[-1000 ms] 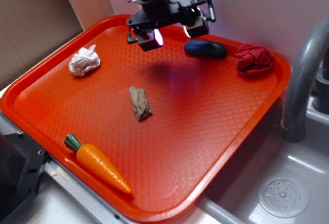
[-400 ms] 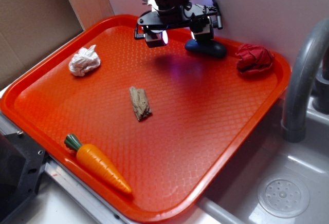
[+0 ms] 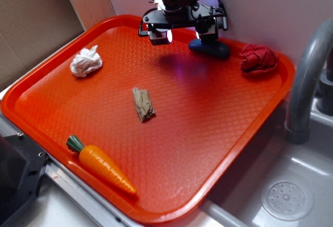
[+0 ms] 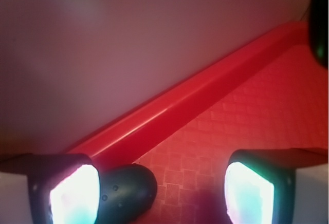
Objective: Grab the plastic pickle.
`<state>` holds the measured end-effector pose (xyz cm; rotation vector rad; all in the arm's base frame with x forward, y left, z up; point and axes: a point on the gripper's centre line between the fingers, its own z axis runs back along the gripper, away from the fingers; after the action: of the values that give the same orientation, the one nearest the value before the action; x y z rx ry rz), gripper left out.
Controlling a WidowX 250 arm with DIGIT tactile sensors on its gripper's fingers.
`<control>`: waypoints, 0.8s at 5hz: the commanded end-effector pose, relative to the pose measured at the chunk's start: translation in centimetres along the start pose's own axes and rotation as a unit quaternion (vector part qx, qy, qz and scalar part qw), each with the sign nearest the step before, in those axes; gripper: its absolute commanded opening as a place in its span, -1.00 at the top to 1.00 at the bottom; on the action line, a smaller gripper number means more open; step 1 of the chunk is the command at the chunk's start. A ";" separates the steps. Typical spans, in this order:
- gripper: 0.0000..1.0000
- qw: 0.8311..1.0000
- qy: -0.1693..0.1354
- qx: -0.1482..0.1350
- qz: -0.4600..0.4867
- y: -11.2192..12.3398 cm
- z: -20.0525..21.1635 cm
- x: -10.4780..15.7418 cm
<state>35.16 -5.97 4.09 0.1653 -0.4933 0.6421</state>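
Note:
The plastic pickle (image 3: 210, 48), a dark blue-green capsule, lies on the orange tray (image 3: 208, 128) near its far rim. My gripper (image 3: 183, 33) hangs open just above the tray, its left finger over the pickle's left end. In the wrist view the pickle's rounded end (image 4: 126, 193) pokes out beside the left glowing pad (image 4: 74, 196), inside the gap between the jaws. The right pad (image 4: 249, 193) stands well apart from it, with bare tray between. The rest of the pickle is hidden behind the left finger.
A red cloth wad (image 3: 257, 59) sits right of the pickle. A white crumpled wad (image 3: 86, 62), a wood chip (image 3: 143, 104) and an orange toy carrot (image 3: 101, 164) lie on the tray. A grey faucet (image 3: 307, 76) and sink (image 3: 286, 196) are at the right. A wall stands behind the tray's far rim (image 4: 169, 111).
The gripper has moved right and toward the back of the tray, coming down over the pickle's left end. The things on the tray have stayed put.

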 end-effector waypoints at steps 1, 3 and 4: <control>-1.00 0.990 0.087 -0.096 -0.048 0.9 3.3 -2.3; -1.00 0.988 0.022 -0.142 -0.064 4.4 11.0 -3.8; -1.00 0.994 -0.002 -0.109 -0.011 4.0 10.3 -2.8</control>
<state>26.31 -7.17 10.08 0.0155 -0.5151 0.5539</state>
